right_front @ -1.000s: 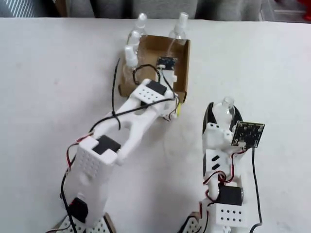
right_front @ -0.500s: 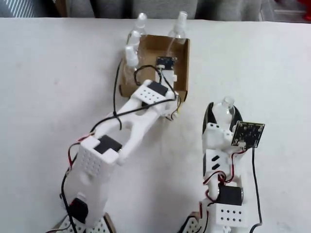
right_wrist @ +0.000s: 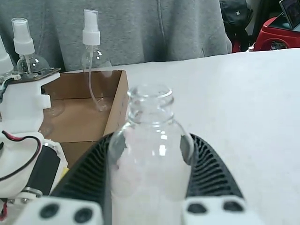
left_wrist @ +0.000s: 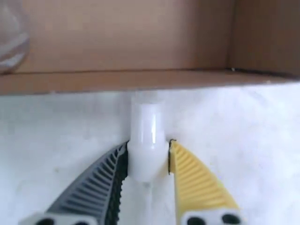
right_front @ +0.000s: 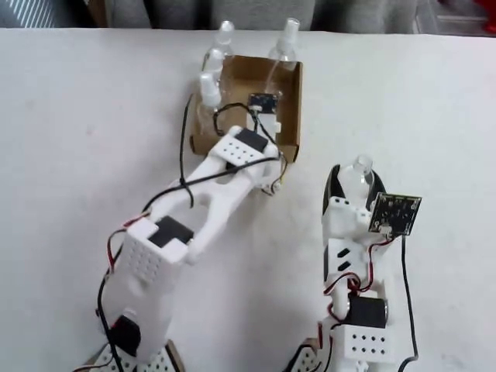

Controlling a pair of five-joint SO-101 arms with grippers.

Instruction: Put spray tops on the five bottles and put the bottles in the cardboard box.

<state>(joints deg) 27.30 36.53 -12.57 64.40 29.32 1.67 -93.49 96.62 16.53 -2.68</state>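
My left gripper (left_wrist: pixel 147 146) is shut on a white spray top (left_wrist: pixel 146 126), held between a grey and a yellow finger just over the table, in front of the cardboard box's (left_wrist: pixel 140 80) outer wall. In the high view this arm's wrist (right_front: pixel 240 151) lies over the near edge of the cardboard box (right_front: pixel 293 108). My right gripper (right_wrist: pixel 150 147) is shut on a clear bottle (right_wrist: pixel 151 117) with a bare open neck, standing upright. Seen from above, that bottle (right_front: pixel 361 167) is right of the box. Several capped bottles, such as one (right_front: pixel 208 85) at the left wall, stand in the box.
A capped bottle (right_wrist: pixel 90 65) and another one (right_wrist: pixel 24 51) stand at the box's far side, with a grey-clad person behind the table. White tabletop (right_front: pixel 93 116) spreads wide to the left and the right of the box.
My left wrist has edged slightly toward the box, and less of the yellow finger shows from above. The right arm and its bottle have stayed still.
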